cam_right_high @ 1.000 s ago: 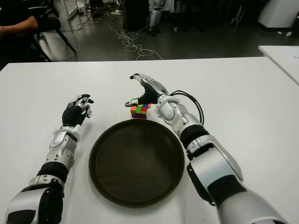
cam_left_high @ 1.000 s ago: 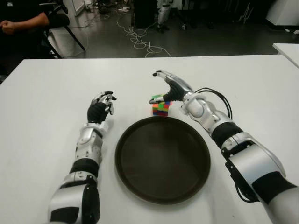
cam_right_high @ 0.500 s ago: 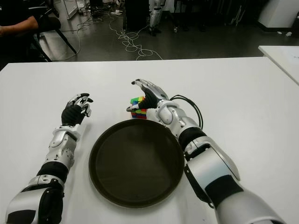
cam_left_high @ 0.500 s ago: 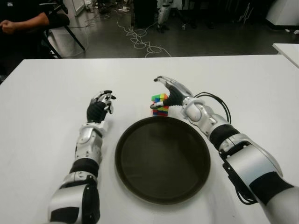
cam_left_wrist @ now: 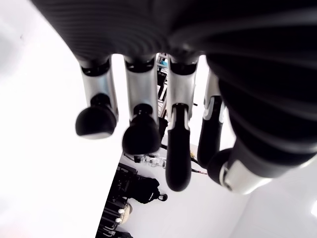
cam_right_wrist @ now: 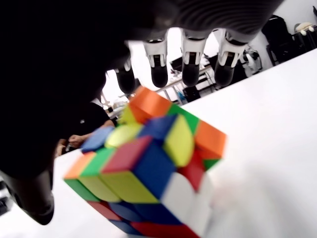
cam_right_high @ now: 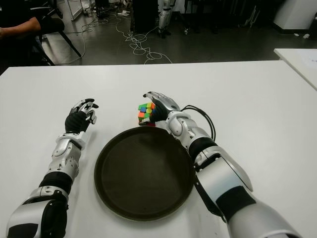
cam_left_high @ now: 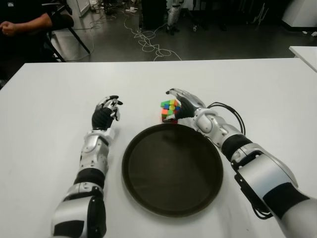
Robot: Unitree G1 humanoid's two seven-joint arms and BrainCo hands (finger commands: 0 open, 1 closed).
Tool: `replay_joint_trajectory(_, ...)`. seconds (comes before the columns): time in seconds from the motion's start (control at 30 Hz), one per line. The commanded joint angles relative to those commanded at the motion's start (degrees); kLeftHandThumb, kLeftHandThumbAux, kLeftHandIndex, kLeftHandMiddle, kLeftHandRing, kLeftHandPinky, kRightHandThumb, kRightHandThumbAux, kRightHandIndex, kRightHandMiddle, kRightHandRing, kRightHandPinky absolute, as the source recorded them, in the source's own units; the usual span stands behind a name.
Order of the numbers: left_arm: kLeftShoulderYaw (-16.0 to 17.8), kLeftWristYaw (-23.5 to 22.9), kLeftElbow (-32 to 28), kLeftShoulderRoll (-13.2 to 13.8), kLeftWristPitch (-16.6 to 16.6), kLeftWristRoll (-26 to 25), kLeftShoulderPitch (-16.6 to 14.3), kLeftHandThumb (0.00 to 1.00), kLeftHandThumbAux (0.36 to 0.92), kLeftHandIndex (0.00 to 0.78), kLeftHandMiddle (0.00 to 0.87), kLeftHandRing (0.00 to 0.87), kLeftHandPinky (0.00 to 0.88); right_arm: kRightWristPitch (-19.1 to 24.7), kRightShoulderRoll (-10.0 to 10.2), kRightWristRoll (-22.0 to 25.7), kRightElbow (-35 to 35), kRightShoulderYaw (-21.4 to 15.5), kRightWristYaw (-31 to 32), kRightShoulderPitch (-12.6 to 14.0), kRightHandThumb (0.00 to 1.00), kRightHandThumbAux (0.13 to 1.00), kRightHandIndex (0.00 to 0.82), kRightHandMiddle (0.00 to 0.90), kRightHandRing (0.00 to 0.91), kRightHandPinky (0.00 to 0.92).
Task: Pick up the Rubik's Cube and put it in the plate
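The Rubik's Cube [cam_left_high: 169, 109] sits flat just beyond the far rim of the dark brown round plate [cam_left_high: 172, 173]. My right hand [cam_left_high: 177, 102] is open around it from the right. In the right wrist view the cube [cam_right_wrist: 148, 163] fills the palm, with the fingers [cam_right_wrist: 190, 69] reaching past its far side and the thumb low on the other side. The cube's underside rests on the white table [cam_left_high: 49, 99]. My left hand [cam_left_high: 106, 112] shows left of the plate, fingers loosely bent and holding nothing.
A person's arm [cam_left_high: 25, 22] and a chair are beyond the table's far left corner. Cables [cam_left_high: 148, 42] lie on the dark floor behind. The corner of a second white table [cam_left_high: 304, 52] shows at the far right.
My right hand came down from above the cube and is now open around it. The cube stayed lying flat. The left hand stayed where it was.
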Motion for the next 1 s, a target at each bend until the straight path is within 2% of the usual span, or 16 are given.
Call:
replay_joint_trajectory(0.37, 0.2, -0.1, -1.2, -0.2, 1.5, -0.7, 0.3, 0.852, 0.662, 0.414, 0.539, 0.780, 0.811, 1.0, 0.3, -1.0, 0.5, 0.2, -1.6, 0.4, 0.000, 0.672, 0.000, 0.003, 0.004, 0.025)
replay_joint_trajectory(1.0, -0.1, 0.0, -1.5, -0.2, 2.0, -0.3, 0.3, 0.855, 0.659, 0.419, 0.551, 0.773, 0.807, 0.9, 0.4, -1.6, 1.6, 0.6, -3.0, 1.7, 0.000, 0.711, 0.021, 0.018, 0.028, 0.041)
